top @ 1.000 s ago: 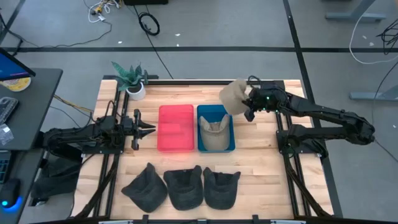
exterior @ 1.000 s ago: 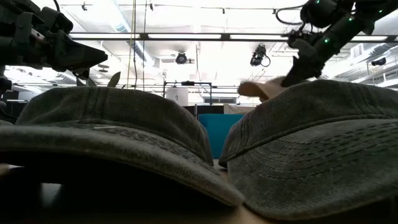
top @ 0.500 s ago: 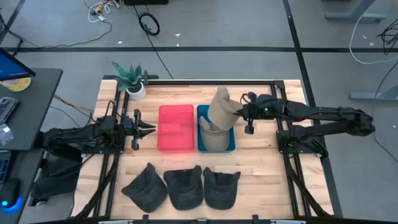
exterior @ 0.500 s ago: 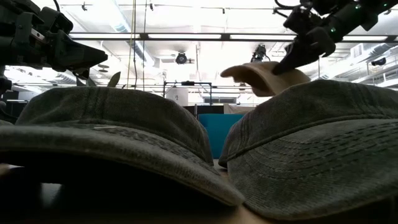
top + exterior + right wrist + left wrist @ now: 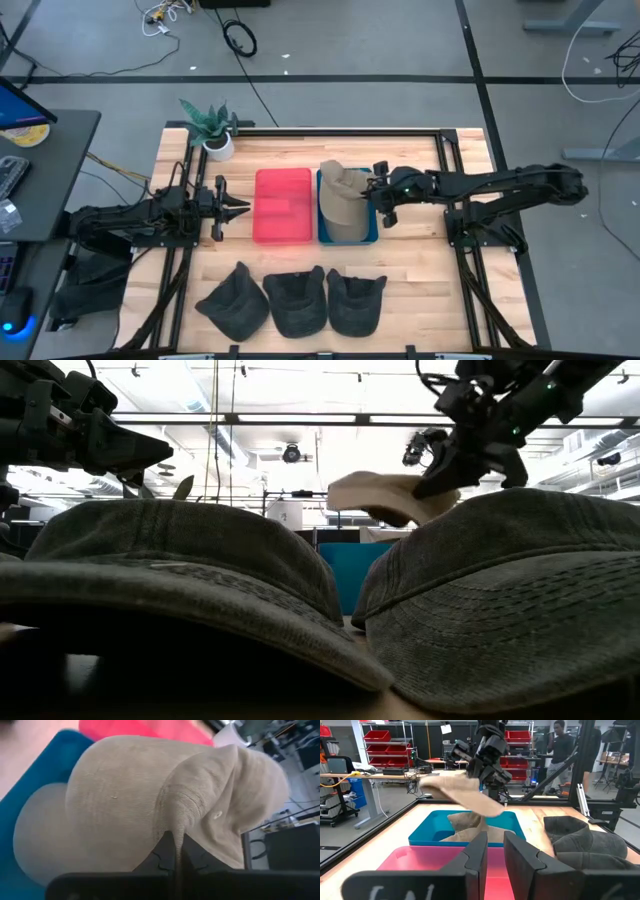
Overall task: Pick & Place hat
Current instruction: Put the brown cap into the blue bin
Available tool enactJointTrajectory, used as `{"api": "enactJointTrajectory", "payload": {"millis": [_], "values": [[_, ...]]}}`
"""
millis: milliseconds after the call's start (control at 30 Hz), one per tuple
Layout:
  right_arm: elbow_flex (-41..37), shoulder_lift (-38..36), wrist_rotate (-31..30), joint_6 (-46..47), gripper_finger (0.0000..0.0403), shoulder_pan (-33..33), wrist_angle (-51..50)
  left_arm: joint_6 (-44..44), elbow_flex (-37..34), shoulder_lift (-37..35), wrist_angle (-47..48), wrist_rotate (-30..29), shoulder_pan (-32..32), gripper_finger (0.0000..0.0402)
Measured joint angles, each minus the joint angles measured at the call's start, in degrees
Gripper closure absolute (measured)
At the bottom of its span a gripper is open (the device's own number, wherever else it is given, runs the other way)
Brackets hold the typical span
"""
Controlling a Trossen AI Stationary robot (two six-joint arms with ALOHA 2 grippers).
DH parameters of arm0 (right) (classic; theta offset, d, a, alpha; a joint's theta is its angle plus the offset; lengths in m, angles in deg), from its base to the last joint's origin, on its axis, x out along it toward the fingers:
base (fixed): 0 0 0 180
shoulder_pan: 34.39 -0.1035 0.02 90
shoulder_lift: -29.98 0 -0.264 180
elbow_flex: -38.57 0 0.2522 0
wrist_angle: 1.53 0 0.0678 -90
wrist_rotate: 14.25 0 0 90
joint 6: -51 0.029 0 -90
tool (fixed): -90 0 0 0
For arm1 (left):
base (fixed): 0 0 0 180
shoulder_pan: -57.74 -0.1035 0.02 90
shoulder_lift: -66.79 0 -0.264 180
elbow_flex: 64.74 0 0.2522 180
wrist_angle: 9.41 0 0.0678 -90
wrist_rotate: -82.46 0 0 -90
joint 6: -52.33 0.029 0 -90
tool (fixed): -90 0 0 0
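Note:
A beige hat (image 5: 342, 186) hangs over the blue bin (image 5: 371, 208), held by my right gripper (image 5: 376, 190), which is shut on it; the hat also shows in the low view (image 5: 380, 496) and the left wrist view (image 5: 460, 792). A second beige hat (image 5: 346, 226) lies in the bin below it. Three dark grey hats (image 5: 298, 300) rest on the table's near edge. My left gripper (image 5: 240, 207) waits open, left of the pink bin (image 5: 283, 205). My right gripper pinches a raised fold of the beige hat's crown (image 5: 175, 822) between its two fingers (image 5: 161, 851). It comes slanting down from the table's right. The hat is held above the blue bin, brim toward the table's near edge. Whether its lower edge touches the hat in the bin, I cannot tell.
The pink bin stands directly left of the blue one. A potted plant (image 5: 212, 128) sits at the far left corner. In the low view the dark hats (image 5: 500, 600) fill the foreground. Bare wood lies between the bins and the dark hats.
My right gripper has moved toward the table's left and down, carrying the beige hat from beyond the blue bin's far right corner to over the bin. The hat has turned and now sits lower, above the hat in the bin.

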Motion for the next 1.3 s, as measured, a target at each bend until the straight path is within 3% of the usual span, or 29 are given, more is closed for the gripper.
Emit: {"api": "enactJointTrajectory", "payload": {"millis": [633, 767, 1300], "values": [[0.2, 14.9, -0.3, -0.6, 0.0401, 3.4, 2.4, 0.0, 0.0, 0.0, 0.0, 0.0, 0.0, 0.0335], [0.2, 17.2, 2.0, -1.4, 0.0401, 4.2, 4.9, 0.0, 0.0, 0.0, 0.0, 0.0, 0.0, 0.0335], [0.1, 18.8, 5.0, 4.5, 0.0401, 6.6, 6.0, 0.0, 0.0, 0.0, 0.0, 0.0, 0.0, 0.0335]]}}
